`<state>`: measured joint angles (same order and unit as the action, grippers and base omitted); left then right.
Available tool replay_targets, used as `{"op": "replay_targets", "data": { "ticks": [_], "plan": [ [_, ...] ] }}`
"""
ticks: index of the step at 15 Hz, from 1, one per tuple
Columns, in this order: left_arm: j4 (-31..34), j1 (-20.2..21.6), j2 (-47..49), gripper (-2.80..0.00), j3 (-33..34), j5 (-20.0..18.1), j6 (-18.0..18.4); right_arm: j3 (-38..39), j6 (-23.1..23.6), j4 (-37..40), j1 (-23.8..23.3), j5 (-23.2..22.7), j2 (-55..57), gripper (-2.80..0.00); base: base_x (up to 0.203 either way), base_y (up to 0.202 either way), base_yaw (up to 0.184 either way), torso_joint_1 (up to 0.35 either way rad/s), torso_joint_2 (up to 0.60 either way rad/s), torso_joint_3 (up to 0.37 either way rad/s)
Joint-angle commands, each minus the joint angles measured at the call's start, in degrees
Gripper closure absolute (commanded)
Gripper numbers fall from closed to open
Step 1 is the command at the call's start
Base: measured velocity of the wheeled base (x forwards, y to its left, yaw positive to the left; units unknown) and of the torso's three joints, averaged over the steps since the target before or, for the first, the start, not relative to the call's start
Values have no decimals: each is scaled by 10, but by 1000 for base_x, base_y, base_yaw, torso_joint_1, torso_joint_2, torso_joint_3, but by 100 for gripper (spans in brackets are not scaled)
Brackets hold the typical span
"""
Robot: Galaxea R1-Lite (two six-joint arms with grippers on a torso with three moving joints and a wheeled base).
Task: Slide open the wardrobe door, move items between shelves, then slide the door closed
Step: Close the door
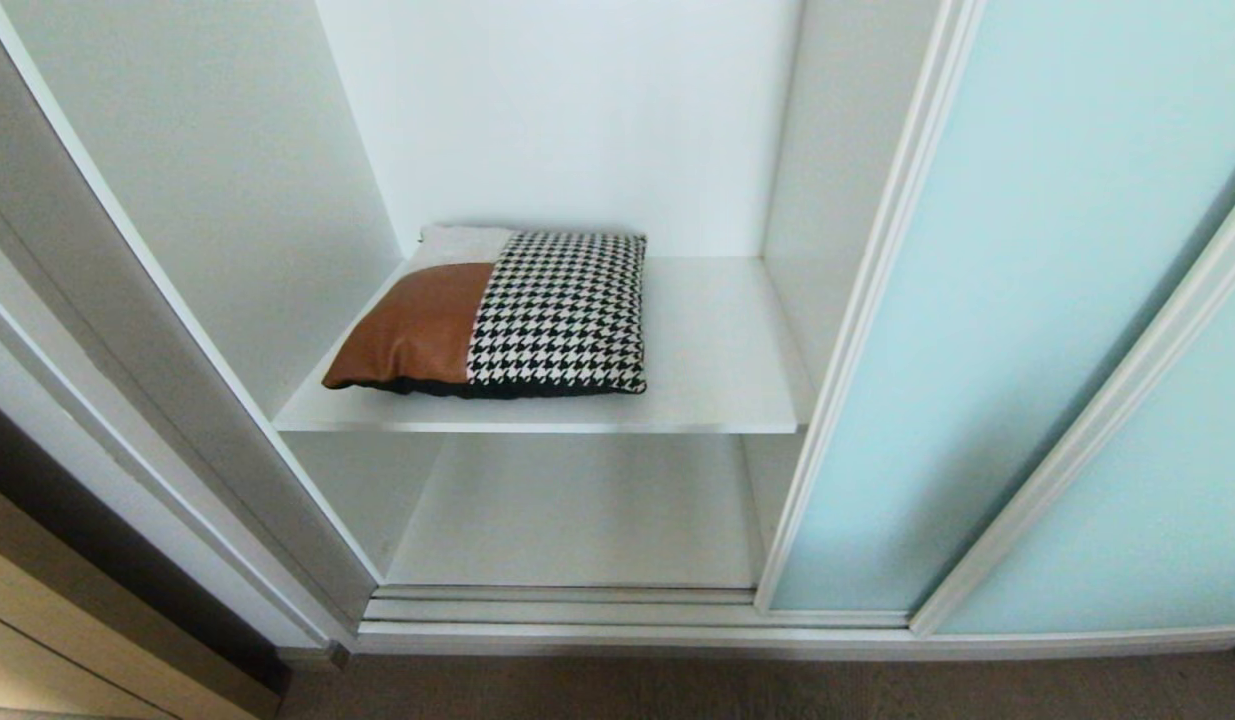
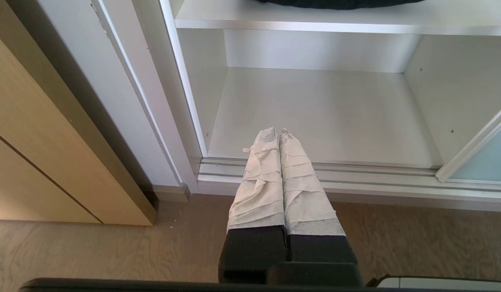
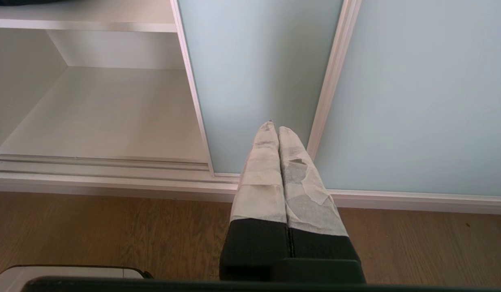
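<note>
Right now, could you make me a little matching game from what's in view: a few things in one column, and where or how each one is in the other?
1. square tan leather and houndstooth cushion
2. frosted aqua glass sliding door
3. left pincer
4. white bottom shelf board

A. bare
B. slid aside to the right
C. shut, holding nothing
D. lying flat on the upper white shelf

Pairs: 1-D, 2-B, 3-C, 4-A
</note>
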<state>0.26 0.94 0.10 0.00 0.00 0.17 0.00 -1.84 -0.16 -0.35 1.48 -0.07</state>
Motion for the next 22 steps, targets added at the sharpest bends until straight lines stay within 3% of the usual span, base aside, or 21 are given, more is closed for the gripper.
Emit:
{"op": "replay_targets", "data": {
  "ticks": [1, 22],
  "plan": [
    [0, 0, 1, 0, 1, 0, 0, 0, 0, 0, 0, 0, 0, 0, 0, 0, 0, 0, 0, 0],
    [0, 0, 1, 0, 1, 0, 0, 1, 0, -1, 0, 0, 0, 0, 0, 0, 0, 0, 0, 0]
  ]
}}
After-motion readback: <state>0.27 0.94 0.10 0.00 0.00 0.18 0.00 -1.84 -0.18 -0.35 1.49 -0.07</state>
